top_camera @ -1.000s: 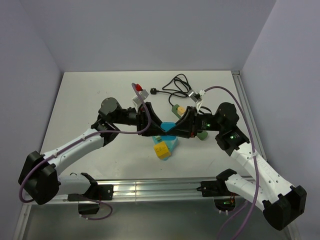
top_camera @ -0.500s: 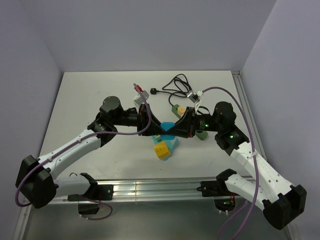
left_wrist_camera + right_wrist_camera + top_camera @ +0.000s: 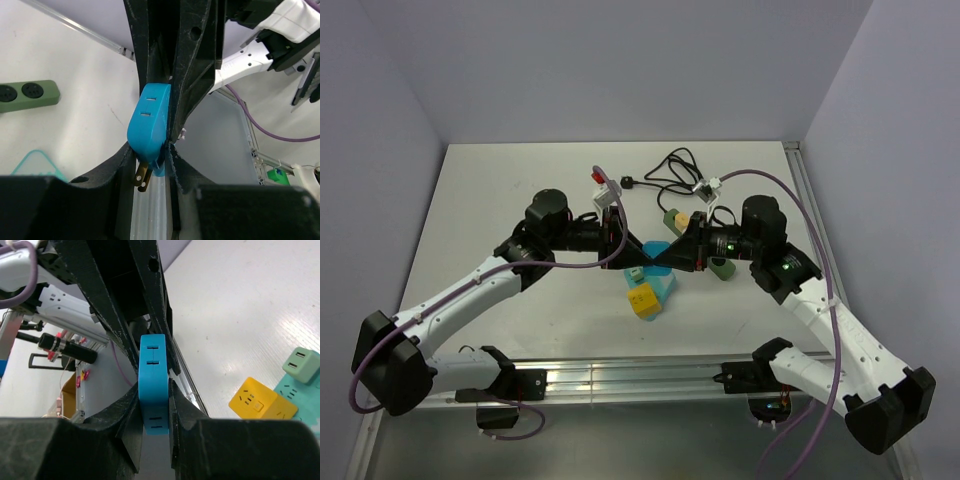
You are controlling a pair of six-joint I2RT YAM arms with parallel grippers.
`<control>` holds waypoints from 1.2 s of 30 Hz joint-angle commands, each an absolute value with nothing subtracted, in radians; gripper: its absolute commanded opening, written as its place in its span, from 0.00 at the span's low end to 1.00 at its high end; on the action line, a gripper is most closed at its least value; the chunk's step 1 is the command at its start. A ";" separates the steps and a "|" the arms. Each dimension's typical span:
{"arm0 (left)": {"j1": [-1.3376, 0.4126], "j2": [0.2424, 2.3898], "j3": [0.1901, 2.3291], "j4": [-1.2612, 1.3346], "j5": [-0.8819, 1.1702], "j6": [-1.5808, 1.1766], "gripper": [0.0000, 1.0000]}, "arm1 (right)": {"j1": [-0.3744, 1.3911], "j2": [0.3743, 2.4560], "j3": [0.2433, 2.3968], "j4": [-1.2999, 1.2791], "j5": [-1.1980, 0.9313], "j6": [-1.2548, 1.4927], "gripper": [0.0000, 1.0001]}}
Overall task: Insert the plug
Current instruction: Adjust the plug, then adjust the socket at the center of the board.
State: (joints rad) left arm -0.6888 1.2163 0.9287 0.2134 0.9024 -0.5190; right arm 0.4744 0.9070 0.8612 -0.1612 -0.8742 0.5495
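Note:
A blue plug (image 3: 150, 120) with two brass prongs (image 3: 142, 177) is held in the air between both grippers, above the middle of the table (image 3: 480, 200). My left gripper (image 3: 151, 150) is shut on its prong end. The right gripper (image 3: 154, 390) is shut on the same blue plug (image 3: 152, 385), whose slotted faces show there. From above, the left gripper (image 3: 636, 258) and right gripper (image 3: 662, 256) meet tip to tip, with much of the blue plug (image 3: 658, 249) showing. A dark green power strip (image 3: 721, 268) lies under the right wrist.
A yellow cube socket (image 3: 643, 298) rests against a teal tray (image 3: 667, 289) just below the grippers. A pale green adapter (image 3: 675, 217) and a coiled black cable (image 3: 665, 170) lie farther back. The metal rail (image 3: 620, 375) runs along the near edge.
My left gripper has closed onto the blue plug. Both wrists have drawn slightly closer together and a little toward the back of the table.

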 commanded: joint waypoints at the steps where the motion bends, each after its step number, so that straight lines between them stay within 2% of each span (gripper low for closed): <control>1: -0.683 1.223 0.969 0.158 0.850 -0.420 0.00 | 0.466 0.920 0.925 -0.245 -0.756 0.577 0.00; 7: -0.680 1.232 0.963 0.163 0.856 -0.419 0.00 | 0.466 0.931 0.925 -0.258 -0.753 0.581 0.00; 8: -0.680 1.233 0.963 0.161 0.861 -0.417 0.09 | 0.466 0.928 0.925 -0.256 -0.755 0.581 0.00; 9: -0.678 1.233 0.962 0.158 0.867 -0.413 0.23 | 0.466 0.928 0.927 -0.256 -0.756 0.580 0.00; 10: -0.678 1.232 0.960 0.156 0.864 -0.411 0.38 | 0.466 0.928 0.930 -0.258 -0.756 0.580 0.00; 11: -0.677 1.221 0.954 0.158 0.855 -0.411 0.59 | 0.466 0.927 0.933 -0.268 -0.753 0.578 0.00; 14: -0.660 1.184 0.922 0.170 0.832 -0.419 0.81 | 0.465 0.934 0.956 -0.322 -0.724 0.560 0.00; 16: -0.632 1.163 0.897 0.161 0.822 -0.419 0.88 | 0.462 0.943 0.988 -0.388 -0.697 0.534 0.00; 22: -0.581 1.095 0.853 0.109 0.697 -0.428 0.98 | 0.462 1.043 1.077 -0.564 -0.640 0.509 0.00; 27: -0.580 1.049 0.819 0.054 0.577 -0.463 0.99 | 0.474 1.086 1.123 -0.670 -0.549 0.482 0.00; 32: -0.589 1.011 0.730 0.109 0.606 -0.522 0.97 | 0.476 1.066 1.108 -0.716 -0.453 0.462 0.00; 35: -0.681 1.012 0.748 0.017 0.433 -0.470 0.98 | 0.472 1.054 1.034 -0.670 -0.450 0.474 0.00; 36: -0.762 1.017 0.756 -0.026 0.379 -0.442 0.99 | 0.472 1.054 1.004 -0.669 -0.437 0.471 0.00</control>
State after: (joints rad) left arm -0.6498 1.0298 0.7345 0.0315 0.5243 -0.4816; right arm 0.4690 1.0809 1.0485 -0.6834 -0.4862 0.4847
